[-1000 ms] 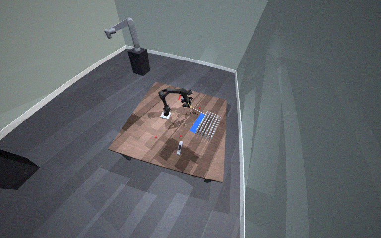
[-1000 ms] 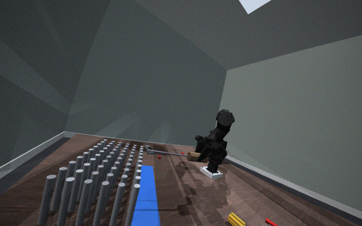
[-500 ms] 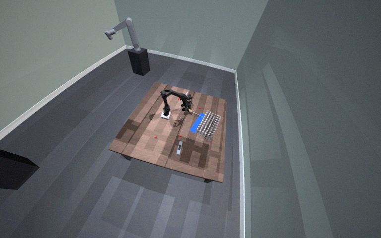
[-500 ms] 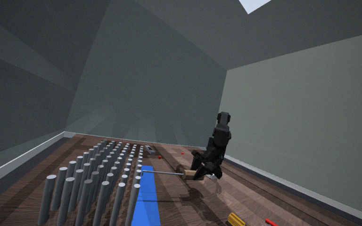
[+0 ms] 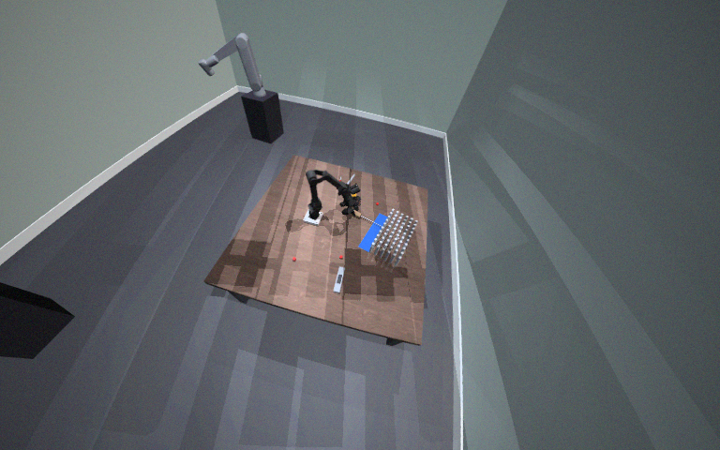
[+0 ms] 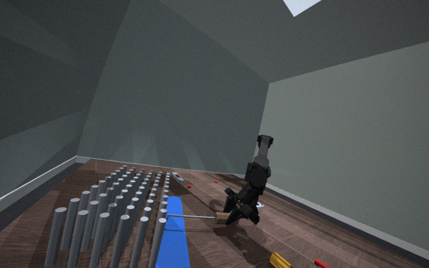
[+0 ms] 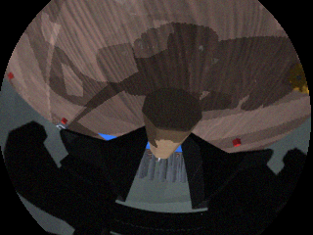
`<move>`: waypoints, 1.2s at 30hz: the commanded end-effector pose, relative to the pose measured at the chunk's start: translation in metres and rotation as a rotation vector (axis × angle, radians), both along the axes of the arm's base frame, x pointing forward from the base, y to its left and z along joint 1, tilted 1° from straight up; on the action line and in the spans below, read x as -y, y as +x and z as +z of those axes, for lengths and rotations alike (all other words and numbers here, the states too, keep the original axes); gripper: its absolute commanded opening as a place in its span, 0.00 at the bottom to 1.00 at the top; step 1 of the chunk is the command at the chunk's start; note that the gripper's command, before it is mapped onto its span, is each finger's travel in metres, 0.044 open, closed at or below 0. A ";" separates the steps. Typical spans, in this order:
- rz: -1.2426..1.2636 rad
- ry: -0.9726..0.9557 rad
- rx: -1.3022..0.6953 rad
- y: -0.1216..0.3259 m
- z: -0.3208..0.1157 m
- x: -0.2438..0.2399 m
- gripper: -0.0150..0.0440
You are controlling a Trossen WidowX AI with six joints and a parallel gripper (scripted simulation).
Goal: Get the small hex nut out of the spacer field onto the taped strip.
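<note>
My gripper (image 6: 228, 218) (image 5: 353, 212) (image 7: 165, 130) is shut on the tan wooden handle (image 6: 222, 217) (image 7: 164, 137) of a hook tool. Its thin metal rod (image 6: 191, 216) (image 5: 369, 221) reaches out level over the blue taped strip (image 6: 173, 227) (image 5: 372, 232). The rod's tip is at the front row of the grey standing spacers (image 6: 110, 208) (image 5: 394, 235). The hex nut is hidden among the spacers in every view.
A grey flat bar (image 5: 337, 278) (image 6: 177, 177) lies on the wooden table (image 5: 297, 276) away from the field. A yellow object (image 6: 279, 260) and a red stick (image 6: 320, 263) lie at the near edge. Small red markers (image 5: 293, 259) (image 6: 189, 186) dot the table.
</note>
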State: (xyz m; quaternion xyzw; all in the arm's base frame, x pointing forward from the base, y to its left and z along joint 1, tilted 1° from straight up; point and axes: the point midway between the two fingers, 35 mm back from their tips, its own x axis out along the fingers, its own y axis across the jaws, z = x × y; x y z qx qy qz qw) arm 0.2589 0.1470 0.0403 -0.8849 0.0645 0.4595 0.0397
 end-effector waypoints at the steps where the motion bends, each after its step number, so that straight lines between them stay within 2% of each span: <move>1: 0.004 -0.003 0.001 0.002 -0.001 0.001 0.25; 36: 0.004 -0.004 0.003 0.031 0.001 0.004 0.25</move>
